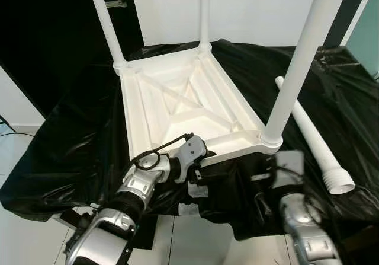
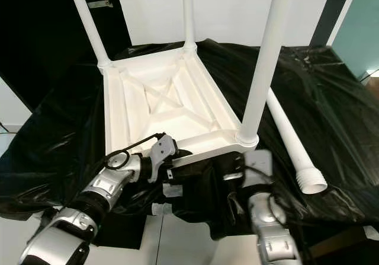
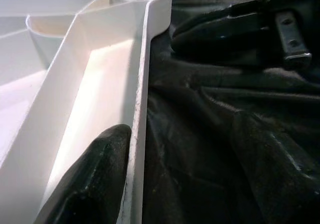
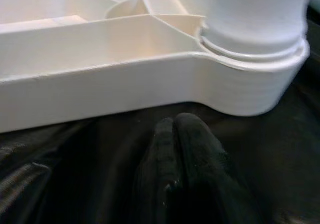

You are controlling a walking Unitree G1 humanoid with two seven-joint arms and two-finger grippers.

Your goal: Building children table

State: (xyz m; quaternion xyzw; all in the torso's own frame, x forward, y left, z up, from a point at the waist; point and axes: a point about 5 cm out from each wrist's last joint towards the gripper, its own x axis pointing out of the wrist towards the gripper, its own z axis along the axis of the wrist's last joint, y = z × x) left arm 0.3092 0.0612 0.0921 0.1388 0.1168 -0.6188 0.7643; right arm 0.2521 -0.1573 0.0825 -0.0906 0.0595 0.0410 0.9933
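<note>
Left wrist view shows our left hand (image 3: 175, 169) spread astride the tabletop (image 1: 177, 99) rim, one finger (image 3: 95, 179) inside, one outside. Our right hand (image 4: 175, 169), fingers pressed together, sits just below the near leg (image 1: 296, 69). White, ribbed, upturned on black sheeting (image 1: 71, 140), three legs fitted, a fourth leg (image 1: 314, 143) lying loose beside. It looks stiff, light, slick; we'd grip the rim.

An upturned white tabletop (image 2: 160, 108) lies on black sheeting (image 2: 331, 128), three legs standing up from its corners. A loose leg (image 2: 293, 143) lies beside it. The left hand (image 2: 177, 169) sits at its near edge.
</note>
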